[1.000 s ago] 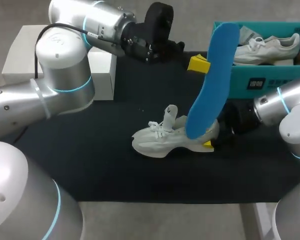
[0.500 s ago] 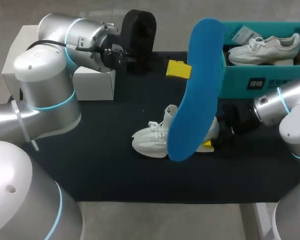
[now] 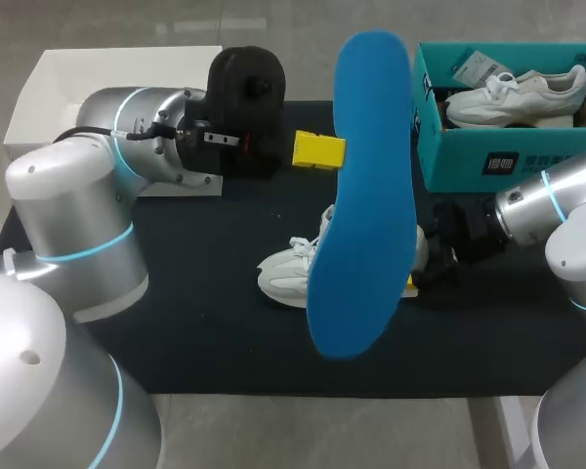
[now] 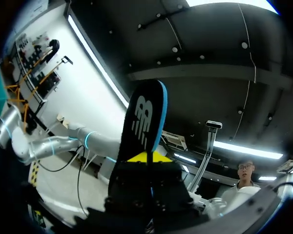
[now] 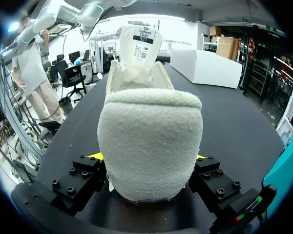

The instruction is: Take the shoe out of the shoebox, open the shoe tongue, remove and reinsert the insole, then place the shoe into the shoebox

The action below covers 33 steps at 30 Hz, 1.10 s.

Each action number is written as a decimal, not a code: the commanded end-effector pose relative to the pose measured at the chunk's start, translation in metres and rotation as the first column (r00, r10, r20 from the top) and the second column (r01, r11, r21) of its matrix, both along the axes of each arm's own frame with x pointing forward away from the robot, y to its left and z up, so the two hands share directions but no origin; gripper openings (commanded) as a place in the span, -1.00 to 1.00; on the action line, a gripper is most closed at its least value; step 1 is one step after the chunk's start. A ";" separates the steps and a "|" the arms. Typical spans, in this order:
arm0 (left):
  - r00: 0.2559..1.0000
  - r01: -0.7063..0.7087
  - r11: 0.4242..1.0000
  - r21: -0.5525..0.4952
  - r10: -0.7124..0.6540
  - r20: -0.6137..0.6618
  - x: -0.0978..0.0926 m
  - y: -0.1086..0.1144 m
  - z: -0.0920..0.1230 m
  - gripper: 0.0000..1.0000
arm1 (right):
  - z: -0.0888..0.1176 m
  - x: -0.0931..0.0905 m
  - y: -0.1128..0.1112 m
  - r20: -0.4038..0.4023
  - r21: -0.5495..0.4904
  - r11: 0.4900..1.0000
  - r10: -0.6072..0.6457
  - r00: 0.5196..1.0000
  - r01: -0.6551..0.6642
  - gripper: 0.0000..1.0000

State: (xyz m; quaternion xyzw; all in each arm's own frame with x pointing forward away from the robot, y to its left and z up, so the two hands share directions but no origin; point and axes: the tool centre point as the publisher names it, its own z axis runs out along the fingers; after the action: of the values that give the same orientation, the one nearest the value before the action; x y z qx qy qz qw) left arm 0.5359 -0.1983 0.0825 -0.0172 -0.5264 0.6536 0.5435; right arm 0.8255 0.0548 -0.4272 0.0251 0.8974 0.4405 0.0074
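A blue insole (image 3: 361, 195) hangs in the air above the table, with my left gripper (image 3: 319, 151) shut on its edge. In the left wrist view the insole's dark top side rises from between the yellow tips of the left gripper (image 4: 146, 157). A white shoe (image 3: 288, 274) lies on the black mat (image 3: 176, 293), partly hidden behind the insole. My right gripper (image 3: 415, 278) is closed on its heel. The right wrist view shows the fleecy heel (image 5: 149, 141) filling the right gripper (image 5: 147, 157), with the tongue (image 5: 139, 48) standing up.
The teal shoebox (image 3: 469, 161) stands at the back right with a second white shoe (image 3: 513, 93) inside; its corner (image 5: 288, 175) is close beside my right gripper. A white box (image 3: 68, 88) sits at the back left behind my left arm.
My left arm has drawn the insole up out of the shoe and swung it leftward and higher. The right gripper and the shoe have kept still.
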 end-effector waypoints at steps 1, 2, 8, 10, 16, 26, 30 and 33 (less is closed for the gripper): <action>0.999 -0.006 1.000 -0.025 0.004 -0.046 -0.013 0.001 0.000 -1.00 | -0.004 -0.001 0.002 0.001 -0.001 1.000 -0.001 1.000 0.001 -1.00; 0.999 -0.001 1.000 -0.024 0.000 -0.038 -0.015 0.002 0.001 -1.00 | -0.004 -0.001 0.002 0.001 -0.001 1.000 -0.001 1.000 0.001 -1.00; 0.999 0.029 0.999 -0.026 -0.029 -0.014 -0.027 0.005 0.006 -1.00 | -0.004 -0.001 0.002 0.001 -0.001 1.000 -0.001 1.000 0.001 -1.00; 0.999 0.035 0.999 -0.026 -0.035 -0.013 -0.029 0.006 0.008 -1.00 | -0.004 -0.001 0.002 0.001 -0.001 1.000 -0.001 1.000 0.001 -1.00; 0.999 0.045 0.998 -0.045 -0.046 -0.025 -0.033 0.009 0.011 -1.00 | -0.004 -0.001 0.002 0.001 -0.001 1.000 -0.001 1.000 0.001 -1.00; 1.000 0.028 0.999 -0.045 -0.029 -0.011 -0.034 0.010 0.011 -1.00 | -0.004 -0.001 0.002 0.001 -0.001 1.000 -0.001 1.000 0.001 -1.00; 1.000 0.028 0.999 -0.045 -0.029 -0.011 -0.034 0.010 0.011 -1.00 | -0.004 -0.001 0.002 0.001 -0.001 1.000 -0.001 1.000 0.001 -1.00; 1.000 0.028 0.999 -0.045 -0.029 -0.011 -0.034 0.010 0.011 -1.00 | -0.004 -0.001 0.002 0.001 -0.001 1.000 -0.001 1.000 0.001 -1.00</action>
State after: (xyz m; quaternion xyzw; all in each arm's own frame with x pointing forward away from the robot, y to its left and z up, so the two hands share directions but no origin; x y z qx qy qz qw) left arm 0.5034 -0.1889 0.0936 -0.0338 -0.5086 0.6565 0.5561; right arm 0.8255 0.0549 -0.4273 0.0251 0.8974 0.4405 0.0074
